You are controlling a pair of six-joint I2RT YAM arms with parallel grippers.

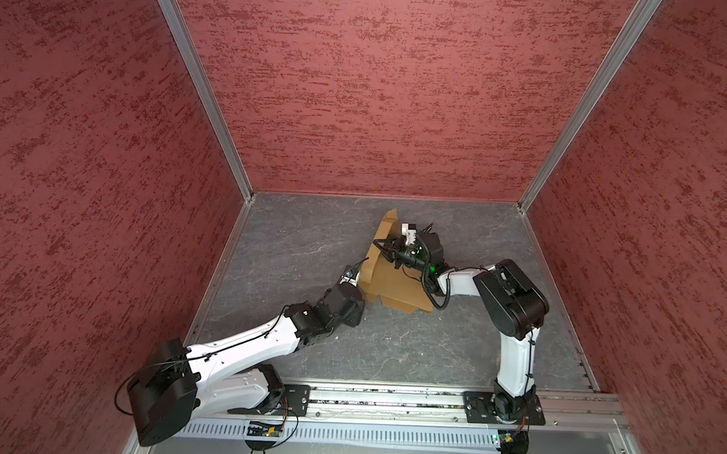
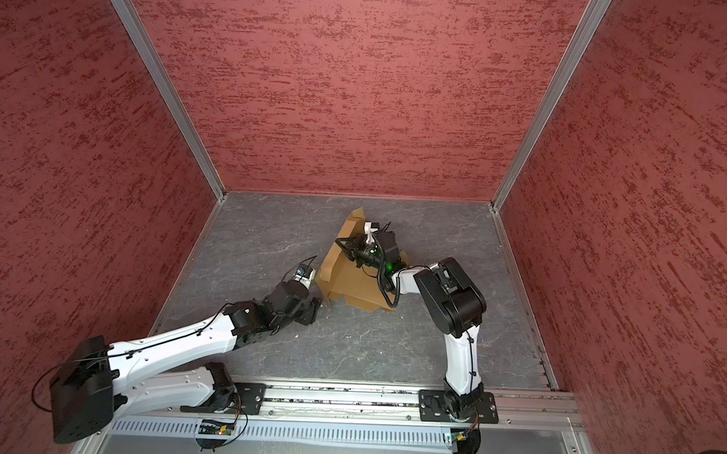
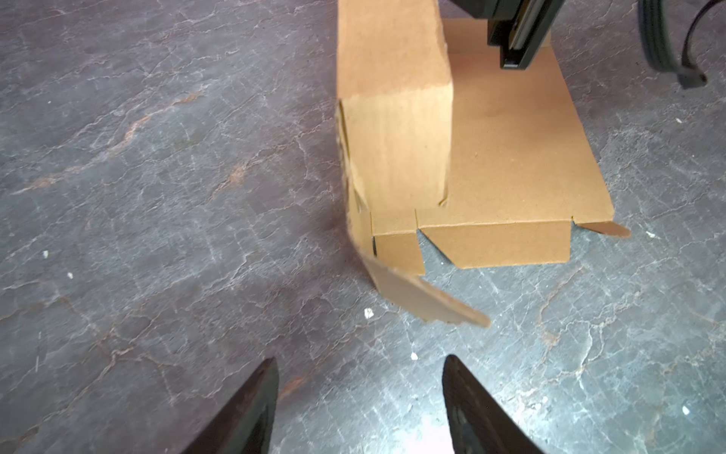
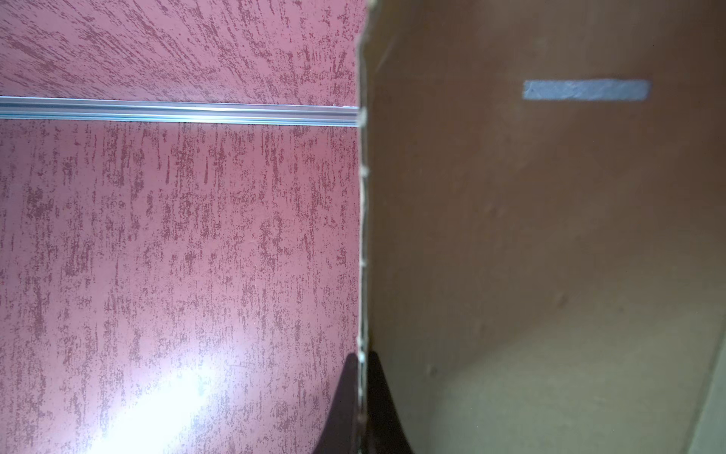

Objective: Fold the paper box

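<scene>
Left pincer (image 3: 360,359), jaws apart, near paper box (image 3: 510,157)

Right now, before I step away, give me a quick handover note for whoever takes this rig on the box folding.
Left hand: open, empty, over the table, just short of the paper box corner.
Right hand: shut on the edge of a raised panel of the box.
Box: mid-table, base flat, one side panel lifted upright.
Done: that one wall is up.
Left: the near flaps lie flat; other walls, tabs and closing remain.
</scene>
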